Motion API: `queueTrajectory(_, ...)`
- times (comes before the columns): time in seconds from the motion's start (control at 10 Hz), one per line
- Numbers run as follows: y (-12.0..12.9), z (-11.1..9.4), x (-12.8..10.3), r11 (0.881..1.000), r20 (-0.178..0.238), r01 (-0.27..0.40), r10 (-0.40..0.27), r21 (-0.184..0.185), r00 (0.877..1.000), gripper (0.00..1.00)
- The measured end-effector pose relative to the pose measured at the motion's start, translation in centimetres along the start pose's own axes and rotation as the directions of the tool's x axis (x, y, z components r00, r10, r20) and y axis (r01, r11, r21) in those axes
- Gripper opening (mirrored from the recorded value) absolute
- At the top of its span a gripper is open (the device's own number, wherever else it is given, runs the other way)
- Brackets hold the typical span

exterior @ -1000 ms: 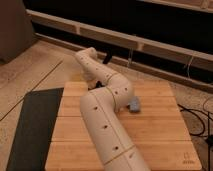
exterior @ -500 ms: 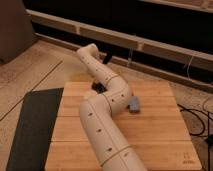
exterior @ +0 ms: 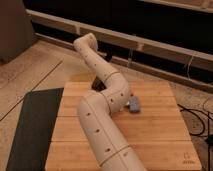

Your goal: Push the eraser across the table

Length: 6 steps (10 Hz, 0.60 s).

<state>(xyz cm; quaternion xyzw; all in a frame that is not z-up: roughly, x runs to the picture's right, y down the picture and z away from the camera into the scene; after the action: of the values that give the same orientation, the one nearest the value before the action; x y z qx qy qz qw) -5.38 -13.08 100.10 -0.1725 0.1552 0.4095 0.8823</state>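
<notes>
Camera view: cream robot arm [exterior: 102,127] bends over light bamboo worktop [exterior: 160,135]; end effector hidden behind arm, closed together; small blue-grey block [exterior: 134,105] just beside arm.

We saw mat [exterior: 30,130] at table's [exterior: 160,145] 9 o'clock; arm [exterior: 100,130] lay across table ctr, small block [exterior: 134,105] on table at its 3 o'clock; gripper hidden behind arm.

Cream segmented tubular arm [exterior: 100,130], small dark holes.

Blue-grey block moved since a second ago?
No. The blue-grey block lies on the same plank of the table, beside the arm. The hand is hidden, likely behind the arm.
</notes>
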Motion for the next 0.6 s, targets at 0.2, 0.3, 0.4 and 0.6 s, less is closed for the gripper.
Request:
queueTrajectory(0.2, 3.2, 0.2, -1.0, 0.999, -0.007, 0.008, -0.008, -0.047, 1.000, 0.00)
queueTrajectory(0.3, 5.7, 0.1, -1.9, 0.997, -0.009, 0.017, -0.018, -0.072, 1.000, 0.00)
queueTrajectory(0.4, 6.6, -0.1, -2.3, 0.997, -0.012, 0.021, -0.022, -0.073, 1.000, 0.00)
queueTrajectory(0.6, 6.0, 0.0, -1.8, 0.997, -0.022, 0.014, -0.015, -0.071, 1.000, 0.00)
